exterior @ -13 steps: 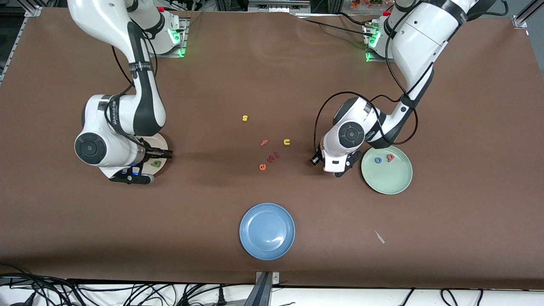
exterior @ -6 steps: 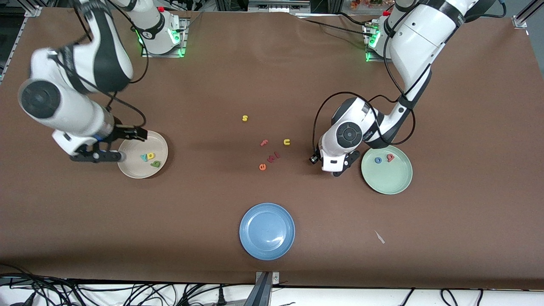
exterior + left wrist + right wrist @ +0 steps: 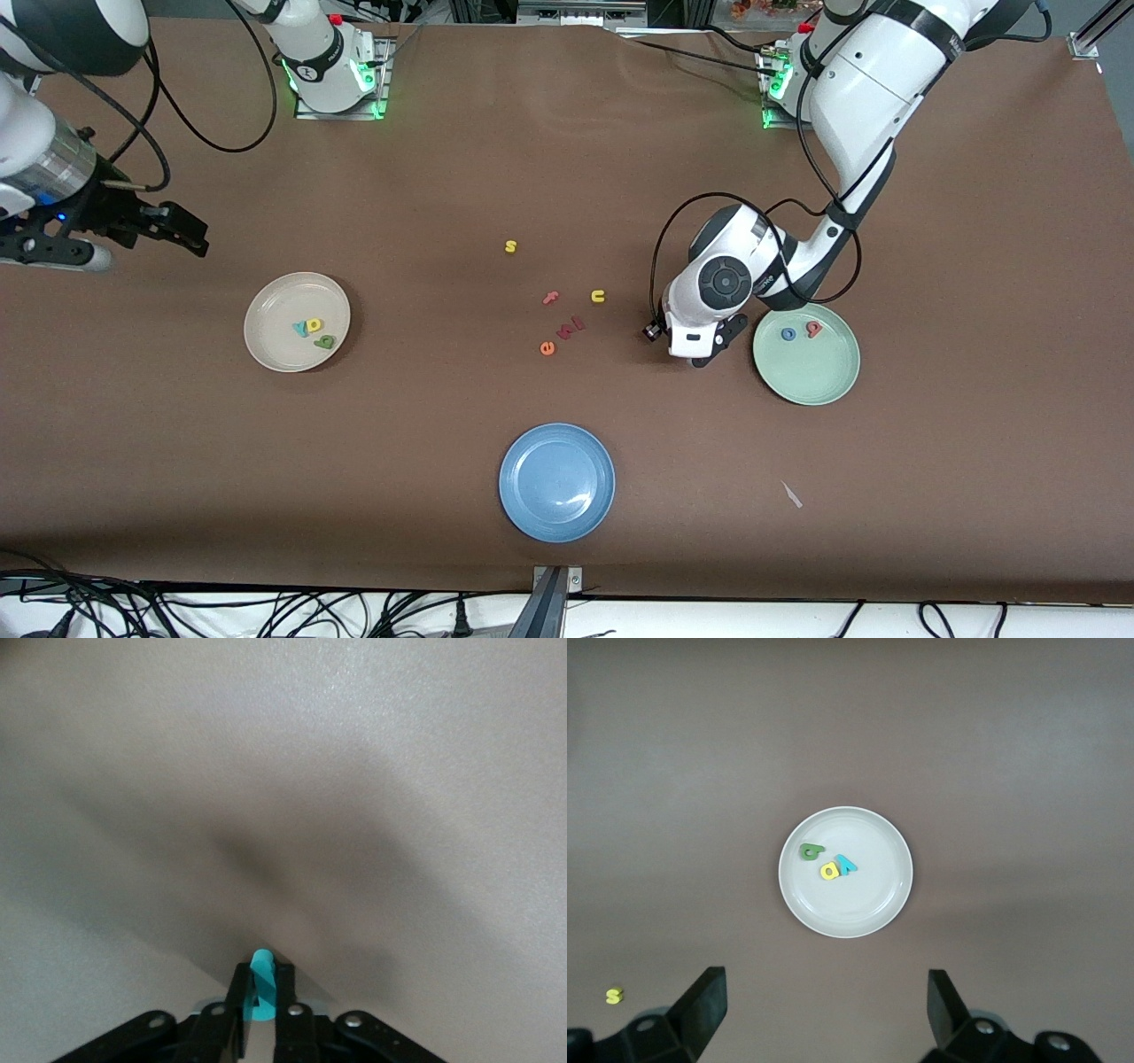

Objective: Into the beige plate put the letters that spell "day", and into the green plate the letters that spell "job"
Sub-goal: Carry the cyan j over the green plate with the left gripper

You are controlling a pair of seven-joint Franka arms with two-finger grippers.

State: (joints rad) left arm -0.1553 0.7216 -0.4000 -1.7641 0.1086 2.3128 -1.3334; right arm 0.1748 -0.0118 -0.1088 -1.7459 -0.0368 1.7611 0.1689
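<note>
The teal "j" [image 3: 261,981] is pinched between the fingers of the left gripper [image 3: 700,353]. In the left wrist view it stands on end, its long axis running along the fingers and its rounded tip poking out past them toward the brown table [image 3: 567,142]. The left arm reaches down from its base, its wrist bent low, so the gripper sits close to the tabletop just beside the green plate [image 3: 815,379], on the side toward the table's middle. From the front camera the letter is hidden under the gripper.

In the green plate lie the blue "o" [image 3: 788,334] and the pink-red "b" [image 3: 813,329], side by side near the rim that is farther from the front camera.

The beige plate [image 3: 266,350] holds the teal "y" [image 3: 301,329], the yellow "a" [image 3: 314,326] and the green "d" [image 3: 325,341], clustered together.

The right gripper [image 3: 66,251] is raised high over the right arm's end of the table, fingers spread wide and holding nothing; its wrist camera looks straight down on the beige plate.

Loose at mid-table lie the yellow "s" [image 3: 510,246], pink "f" [image 3: 551,298], yellow "u" [image 3: 598,296] and orange "e" [image 3: 547,348]. The blue plate [image 3: 523,461] sits nearest the front camera.
</note>
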